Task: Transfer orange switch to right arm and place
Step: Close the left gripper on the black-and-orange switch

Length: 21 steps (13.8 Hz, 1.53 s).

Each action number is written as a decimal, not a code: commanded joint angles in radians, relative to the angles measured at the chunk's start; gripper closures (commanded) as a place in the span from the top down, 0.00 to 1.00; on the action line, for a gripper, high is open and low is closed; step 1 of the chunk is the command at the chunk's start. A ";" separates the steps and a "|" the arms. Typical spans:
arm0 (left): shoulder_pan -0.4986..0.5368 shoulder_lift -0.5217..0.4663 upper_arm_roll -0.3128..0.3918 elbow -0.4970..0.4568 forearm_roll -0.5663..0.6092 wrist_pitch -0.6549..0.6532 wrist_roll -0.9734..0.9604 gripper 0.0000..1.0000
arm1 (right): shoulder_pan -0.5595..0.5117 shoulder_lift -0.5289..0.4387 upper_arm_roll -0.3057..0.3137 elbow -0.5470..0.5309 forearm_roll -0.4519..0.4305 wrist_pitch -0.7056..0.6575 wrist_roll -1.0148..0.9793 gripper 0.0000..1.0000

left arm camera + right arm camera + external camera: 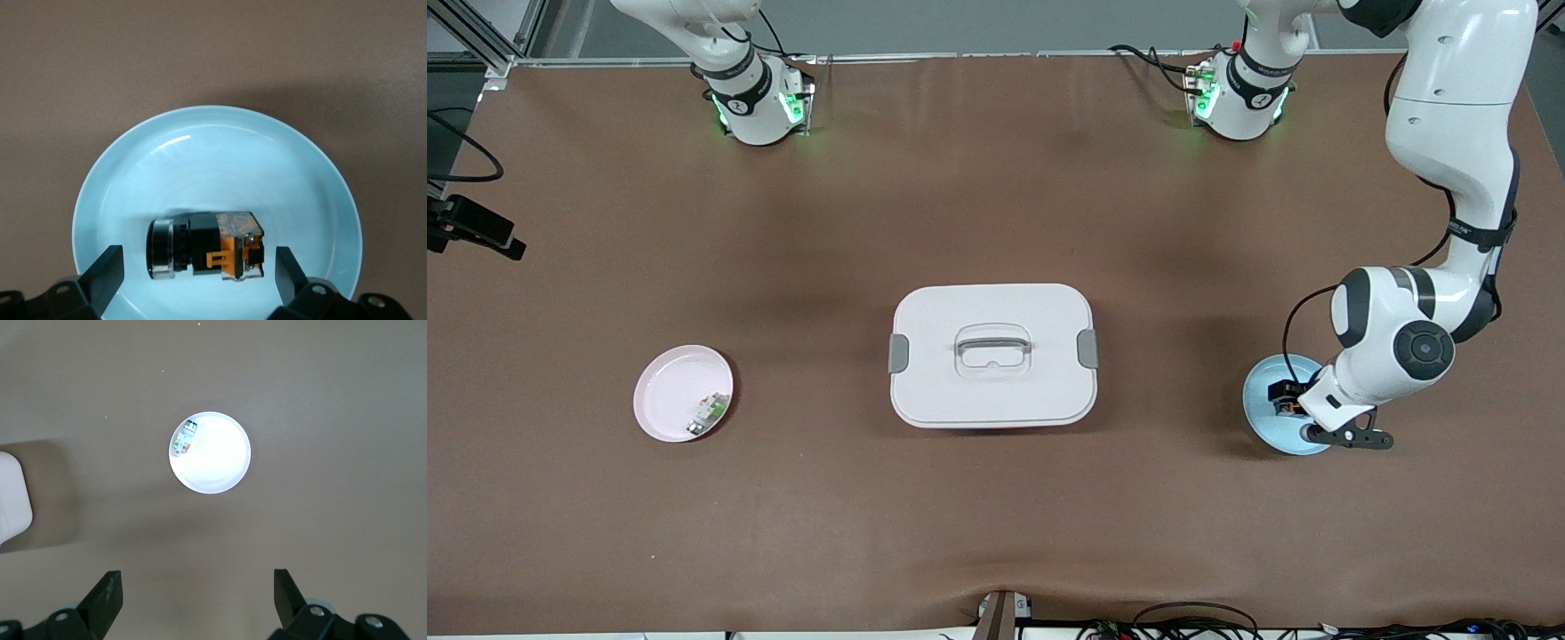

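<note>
The orange switch (207, 245), a small black block with an orange part, lies on its side in the pale blue plate (220, 153). In the front view the switch (1286, 398) shows on the blue plate (1267, 418) near the left arm's end of the table. My left gripper (199, 272) is open, low over the plate, with one finger on each side of the switch and not touching it. My right gripper (197, 593) is open and empty, high over the table near the pink plate (220, 463); it shows at the left edge of the front view.
A white lidded box (992, 354) with a handle stands in the middle of the table. The pink plate (671, 396) toward the right arm's end holds a small white-and-green part (710, 411).
</note>
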 commanded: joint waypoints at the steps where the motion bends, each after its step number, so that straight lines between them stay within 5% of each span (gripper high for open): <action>1: 0.006 0.019 -0.005 0.018 0.018 0.028 0.007 1.00 | -0.016 0.004 0.012 0.013 -0.004 -0.005 0.002 1.00; 10: 0.008 0.042 -0.008 0.003 0.007 0.102 -0.014 1.00 | -0.013 0.004 0.012 0.011 -0.004 -0.005 0.002 1.00; 16: 0.003 0.035 -0.008 -0.003 0.002 0.100 -0.033 0.33 | -0.013 0.004 0.012 0.010 -0.004 -0.007 0.004 1.00; 21: 0.002 -0.027 -0.006 -0.003 -0.112 -0.007 -0.046 0.23 | -0.016 0.004 0.012 0.010 -0.004 -0.007 0.004 1.00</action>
